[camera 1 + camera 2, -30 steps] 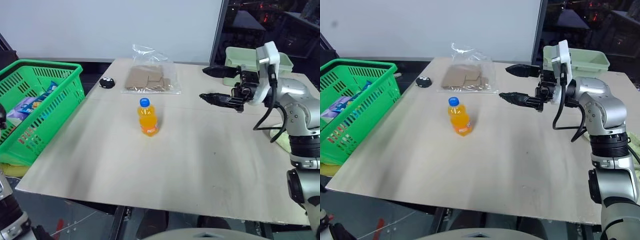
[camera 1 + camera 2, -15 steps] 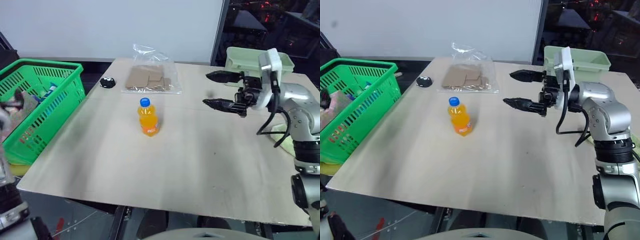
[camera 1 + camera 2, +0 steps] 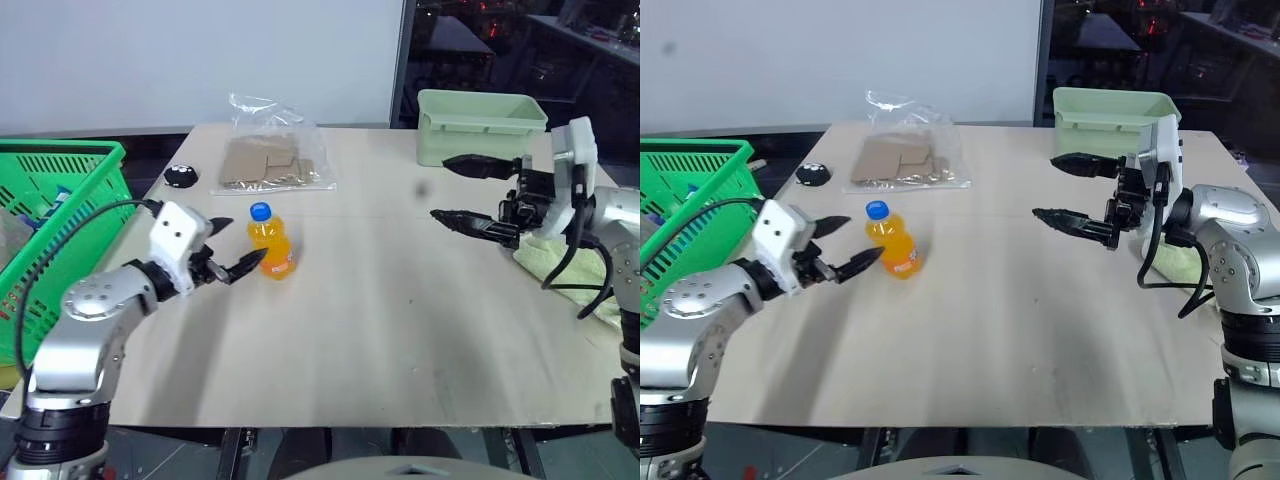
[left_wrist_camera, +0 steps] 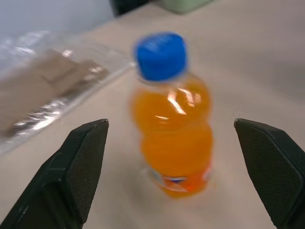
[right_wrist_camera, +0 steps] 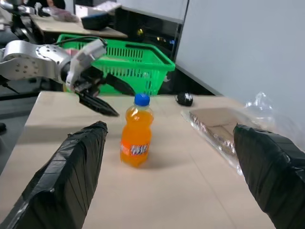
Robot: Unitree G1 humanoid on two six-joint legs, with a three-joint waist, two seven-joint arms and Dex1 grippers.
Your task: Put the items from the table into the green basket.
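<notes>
Because the left gripper (image 3: 228, 262) wants the orange bottle (image 3: 270, 241) standing on the table (image 3: 400, 330), its fingers are wide beside it; the right gripper (image 3: 462, 190) waits, wide and empty.

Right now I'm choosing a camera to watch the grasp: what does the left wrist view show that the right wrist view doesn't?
The left wrist view alone shows the pale green tub. The right wrist view alone shows the green basket, a small black object and the left end effector, open beside the bottle. Both show the upright orange bottle and the clear bag of cardboard pieces.
</notes>
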